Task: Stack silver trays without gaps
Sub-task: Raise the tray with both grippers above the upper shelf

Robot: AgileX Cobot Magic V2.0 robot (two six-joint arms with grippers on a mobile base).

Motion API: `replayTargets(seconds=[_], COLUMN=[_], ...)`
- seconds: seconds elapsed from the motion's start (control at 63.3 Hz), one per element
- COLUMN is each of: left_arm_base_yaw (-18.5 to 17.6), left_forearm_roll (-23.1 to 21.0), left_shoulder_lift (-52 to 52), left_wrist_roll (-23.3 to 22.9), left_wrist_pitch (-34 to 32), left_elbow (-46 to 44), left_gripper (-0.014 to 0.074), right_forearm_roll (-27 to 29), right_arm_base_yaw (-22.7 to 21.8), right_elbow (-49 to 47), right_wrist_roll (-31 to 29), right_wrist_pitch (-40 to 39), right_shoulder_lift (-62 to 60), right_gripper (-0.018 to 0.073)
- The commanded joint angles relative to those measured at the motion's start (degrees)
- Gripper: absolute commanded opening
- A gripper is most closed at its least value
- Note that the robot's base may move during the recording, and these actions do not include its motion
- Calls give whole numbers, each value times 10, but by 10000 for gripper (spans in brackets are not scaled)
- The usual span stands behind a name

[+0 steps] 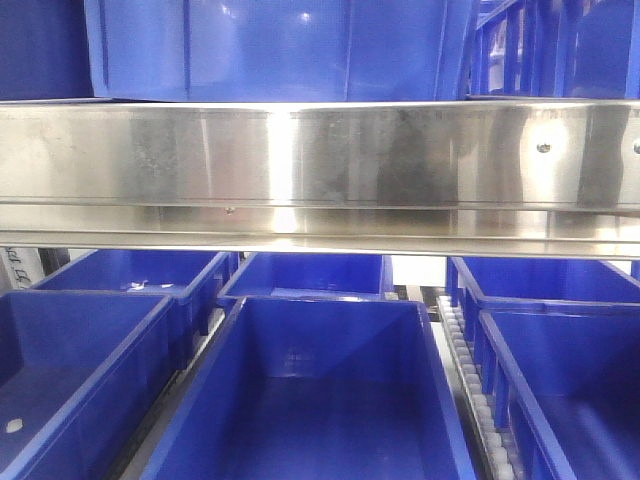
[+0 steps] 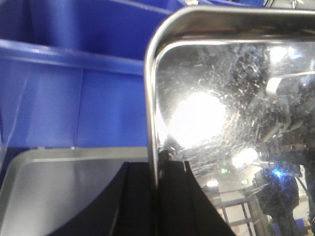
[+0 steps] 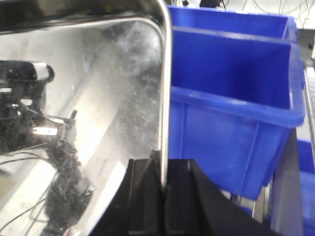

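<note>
Front view: only brushed-steel shelf rail [image 1: 320, 155] above smooth plastic blue bins [image 1: 320, 400], no tray or gripper in sight. Left wrist: left gripper [image 2: 155, 169] pinching rolled rim of scratched, mirror-shiny silver tray [image 2: 221, 98], held above duller, round-cornered second tray [image 2: 54, 187]; probably mid-carry, next squaring corners and lowering flush. Right wrist: right gripper [image 3: 164, 168] clamped on what looks like the opposite rim, blue bins alongside.

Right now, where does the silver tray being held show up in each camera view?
Front view: not in it, only the shelf rail and blue bins.
Left wrist view: the silver tray fills the right side, its rim clamped by the left hand.
Right wrist view: the silver tray fills the left side, rim clamped by the right hand.
Shared landmark: the blue bins.
</note>
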Motion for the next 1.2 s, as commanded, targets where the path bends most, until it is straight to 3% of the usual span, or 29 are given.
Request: replayTargets(seconds=[0.0,0.205,0.553,0.632,0.758,1.184], left_arm_base_yaw=[-4,-4,-4,-3,1,65], left_forearm_roll=[-16,-15,-15,7,40,46], left_shoulder_lift=[-7,-7,-7,-7,-1,109], left_wrist_roll=[0,0,0,0,0,0], left_wrist_pitch=[-33,-49,-83,-94,-85,27], left_elbow=[-5,-5,-5,-5,-5,-5], left_gripper=[-16,-16,-16,-16,-16,-16], right_forearm_roll=[0,-2,-2,5,23,40], right_arm_base_yaw=[3,3,3,5,5,34], right_elbow=[-5,-5,-3,2,5,6], right_wrist_roll=[-5,-5,-5,-5,-5,-5], right_wrist_pitch=[-63,-91,-74,-61,-30,36], right_shoulder_lift=[-4,-4,-4,-3,8,107], right_gripper=[-77,-77,-77,-77,-77,-77])
